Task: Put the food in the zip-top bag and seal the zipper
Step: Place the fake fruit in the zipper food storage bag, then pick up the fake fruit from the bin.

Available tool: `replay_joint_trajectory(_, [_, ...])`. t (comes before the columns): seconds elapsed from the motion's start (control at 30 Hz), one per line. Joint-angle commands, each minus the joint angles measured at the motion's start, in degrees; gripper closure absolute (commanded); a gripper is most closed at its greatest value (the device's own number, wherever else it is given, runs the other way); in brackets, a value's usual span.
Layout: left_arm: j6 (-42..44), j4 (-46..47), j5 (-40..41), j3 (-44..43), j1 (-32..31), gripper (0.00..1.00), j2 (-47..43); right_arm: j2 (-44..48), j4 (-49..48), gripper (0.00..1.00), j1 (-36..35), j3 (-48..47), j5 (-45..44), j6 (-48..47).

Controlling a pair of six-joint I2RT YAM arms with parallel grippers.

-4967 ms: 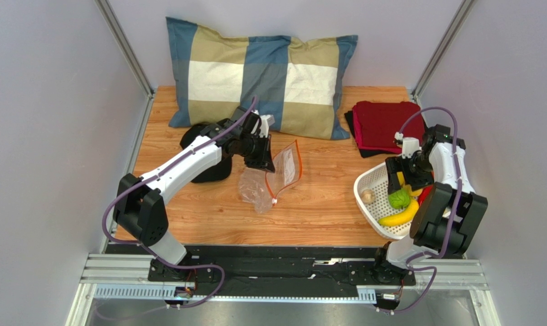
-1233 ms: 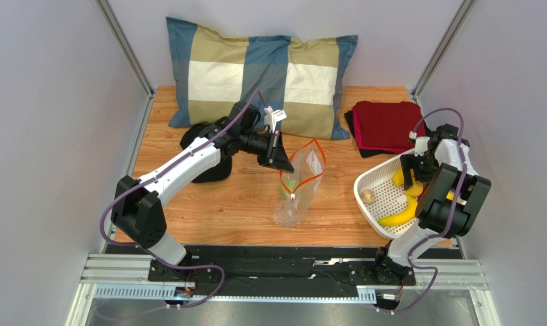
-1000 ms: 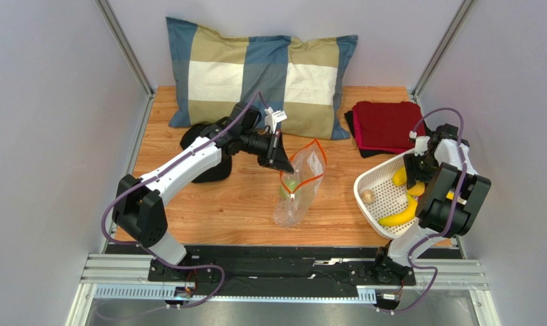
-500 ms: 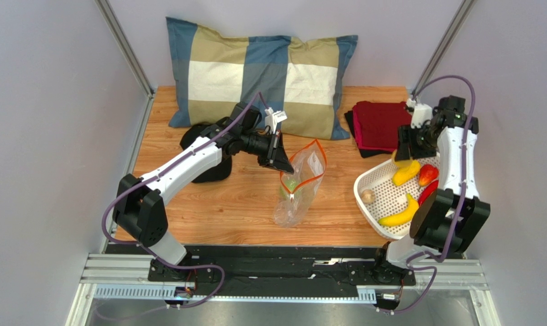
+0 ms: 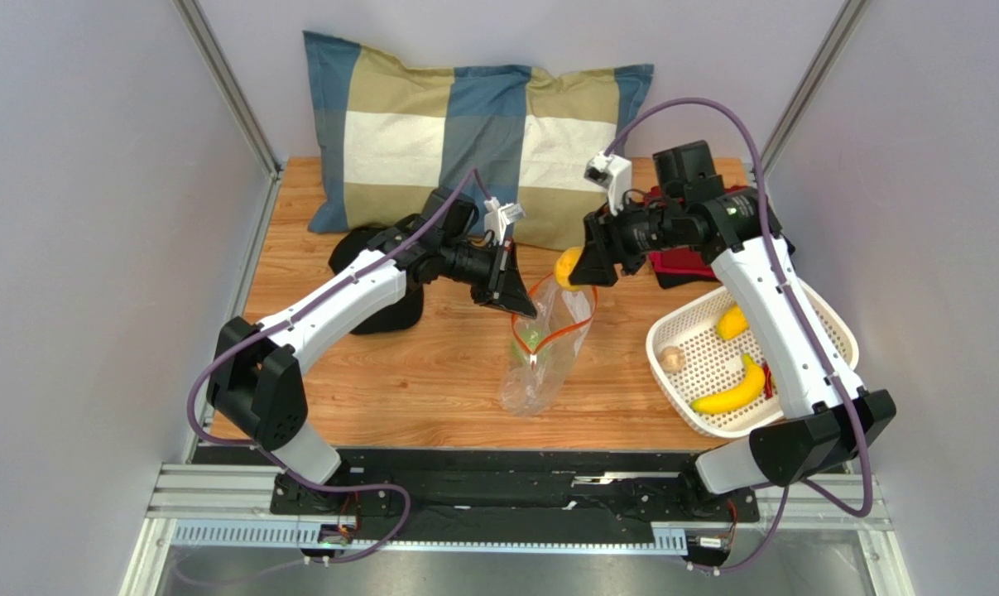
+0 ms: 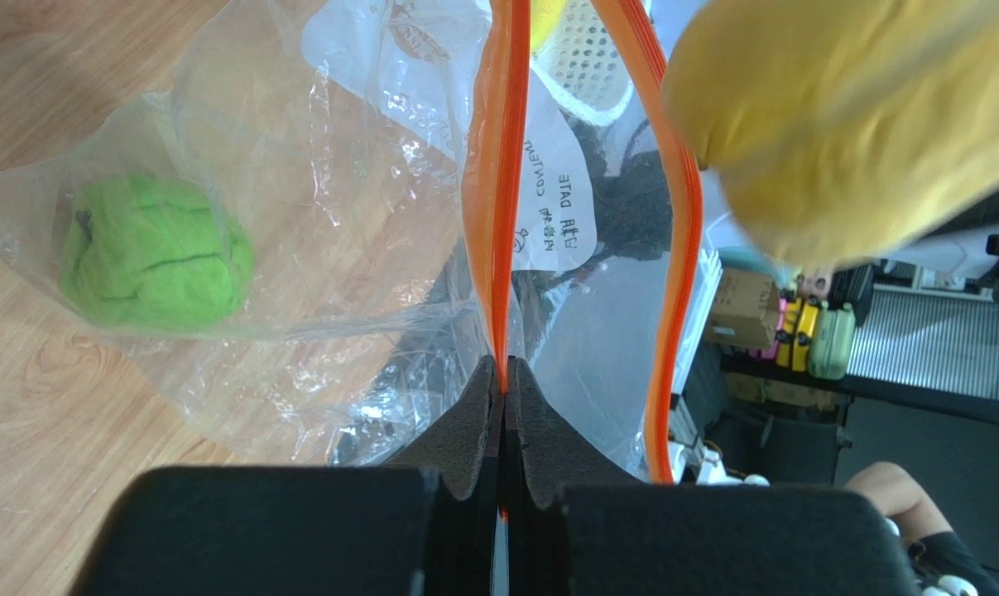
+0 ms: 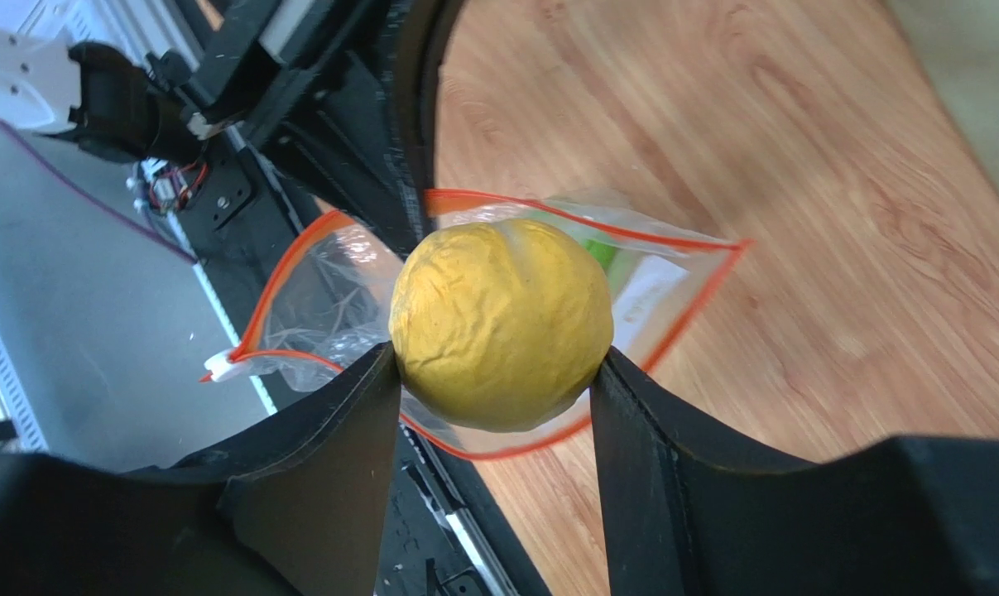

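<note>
My left gripper is shut on the orange-red zipper strip of the clear zip-top bag and holds its mouth open above the table. A green ball-like piece lies inside the bag. My right gripper is shut on a yellow lemon-like piece and holds it just above the bag's open mouth. The lemon also shows in the left wrist view. A banana, another yellow piece and a beige round piece lie in the white basket.
A checked pillow lies at the back. A folded red cloth sits behind the right arm. A black object lies under the left arm. The white basket stands at the right, near the wall.
My right gripper has lifted a yellow lemon-like piece out of the basket and carried it left to above the bag's mouth. The left gripper still holds the bag.
</note>
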State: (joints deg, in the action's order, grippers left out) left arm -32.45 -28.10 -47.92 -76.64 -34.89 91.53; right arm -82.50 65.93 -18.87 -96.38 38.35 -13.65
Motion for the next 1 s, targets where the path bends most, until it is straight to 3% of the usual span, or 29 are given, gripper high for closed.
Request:
replay_joint_trajectory(0.0, [1.5,0.1,0.3,-1.2,-0.3,1.0,-0.9,-1.3,-0.3,0.63,-4.4,1.5,-1.4,-0.7])
replay_joint_trajectory(0.07, [1.8,-0.1,0.4,-1.2,-0.2,1.0,-1.0,-1.3,0.4,0.58,-4.9,2.9,-1.6,-1.4])
replay_joint_trajectory(0.13, [2.1,-0.2,0.4,-1.4,-0.3,1.0,-1.0,-1.4,2.1,0.29,-5.2,3.4,-1.3,-2.4])
replay_joint_trajectory(0.2, [2.2,-0.6,0.5,-1.4,-0.2,1.0,-1.1,-0.9,3.2,0.1,-4.9,3.1,-1.6,-3.0])
replay_joint_trajectory(0.23, [2.4,-0.7,0.5,-1.5,-0.2,1.0,-1.2,0.2,3.3,0.08,-4.5,3.0,-2.1,-3.1])
replay_joint_trajectory(0.37, [2.8,-1.3,0.7,-1.5,-0.3,1.0,-1.5,1.7,3.1,0.09,2.9,1.9,-2.0,-1.5])
replay_joint_trajectory(0.47, [3.1,-1.4,0.9,-1.5,-0.3,1.0,-2.1,1.7,4.1,0.22,13.4,1.6,-5.2,-0.6])
replay_joint_trajectory(0.57, [3.1,-1.4,1.0,-1.3,-0.3,1.0,-2.1,2.6,1.9,0.26,26.6,3.7,-16.2,3.6])
replay_joint_trajectory(0.6, [3.0,-1.4,1.1,-1.4,-0.3,1.0,-2.0,2.9,-0.1,0.29,28.4,5.7,-23.9,4.8])
replay_joint_trajectory(0.67, [2.9,-1.4,1.0,-1.5,-0.2,1.0,-1.8,3.2,-1.7,0.35,33.4,8.1,-29.4,6.3])
replay_joint_trajectory(0.8, [2.5,-1.4,0.7,-2.2,-0.2,1.0,-0.7,3.3,-9.7,0.39,37.9,15.6,-45.5,12.8])
replay_joint_trajectory(0.97, [2.3,-1.3,0.7,-3.2,-0.3,1.0,-0.2,-0.6,-14.2,0.42,41.0,21.9,-52.0,19.4])
